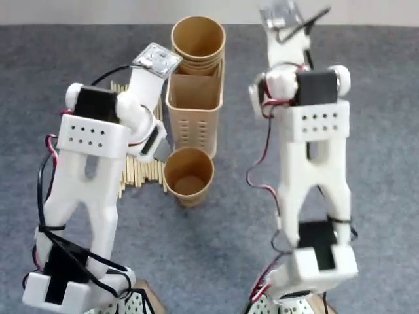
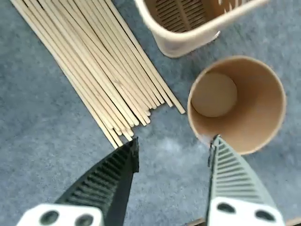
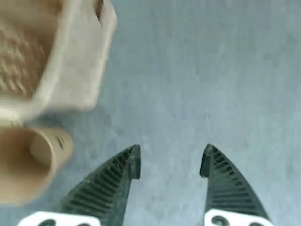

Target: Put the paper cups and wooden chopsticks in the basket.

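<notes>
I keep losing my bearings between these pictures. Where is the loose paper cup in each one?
High view: loose paper cup mid-picture, just below the basket.
Left wrist view: cup by one tip of the left pincer, opposite the chopsticks.
Right wrist view: cup beside the basket, aside from the right pincer.
Shared landmark: the basket.

The setting is a robotics test station rather than a living space. A left arm (image 1: pixel 88 163) and a right arm (image 1: pixel 314 144), both white printed shells with exposed wiring (image 1: pixel 41 196), are based at 6 o'clock on a surface (image 1: pixel 380 216) covered in grey felt-like matting. The only props are paper cups (image 1: pixel 188 175), wooden chopsticks (image 1: pixel 141 173) and a basket (image 1: pixel 193 108), laid out toward 12 o'clock.
</notes>
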### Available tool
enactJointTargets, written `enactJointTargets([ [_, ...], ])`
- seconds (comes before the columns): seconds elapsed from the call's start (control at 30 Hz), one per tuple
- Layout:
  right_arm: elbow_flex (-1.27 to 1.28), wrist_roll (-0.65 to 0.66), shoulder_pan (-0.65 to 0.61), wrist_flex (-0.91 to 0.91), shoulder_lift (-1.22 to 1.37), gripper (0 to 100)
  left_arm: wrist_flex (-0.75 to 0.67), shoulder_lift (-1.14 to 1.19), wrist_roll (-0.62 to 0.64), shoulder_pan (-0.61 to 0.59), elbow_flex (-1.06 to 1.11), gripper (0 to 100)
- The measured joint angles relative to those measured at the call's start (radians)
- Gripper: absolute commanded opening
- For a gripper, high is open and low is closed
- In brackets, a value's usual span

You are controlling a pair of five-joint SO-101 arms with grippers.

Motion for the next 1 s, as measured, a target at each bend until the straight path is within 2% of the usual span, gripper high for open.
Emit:
enactJointTargets([
  [0.1, 0.176, 0.028, 0.028, 0.0, -0.137, 21.4, -0.029, -0.002, 0.017, 0.002, 0.048, 25],
  [0.27, 0.422, 0.066, 0.061, -0.037, -0.348, 21.4, -0.17, -0.002, 0.032, 0.003, 0.232, 25],
  [0.47, 0.827, 0.071, 0.087, -0.238, -0.559, 21.4, -0.393, -0.002, 0.032, 0.009, 0.44, 25],
  [0.63, 1.206, 0.071, 0.091, -0.486, -0.663, 21.4, -0.47, -0.002, 0.032, 0.005, 0.511, 25],
  [0.7, 1.329, 0.071, 0.091, -0.585, -0.683, 21.4, -0.483, -0.002, 0.032, 0.006, 0.539, 19],
  [0.83, 1.51, 0.068, 0.091, -0.772, -0.69, 21.4, -0.535, -0.002, 0.02, 0.006, 0.6, 0],
  [1.0, 1.64, -0.037, 0.091, -0.95, -0.697, 21.4, -0.559, -0.017, -0.129, 0.035, 0.62, 0],
])
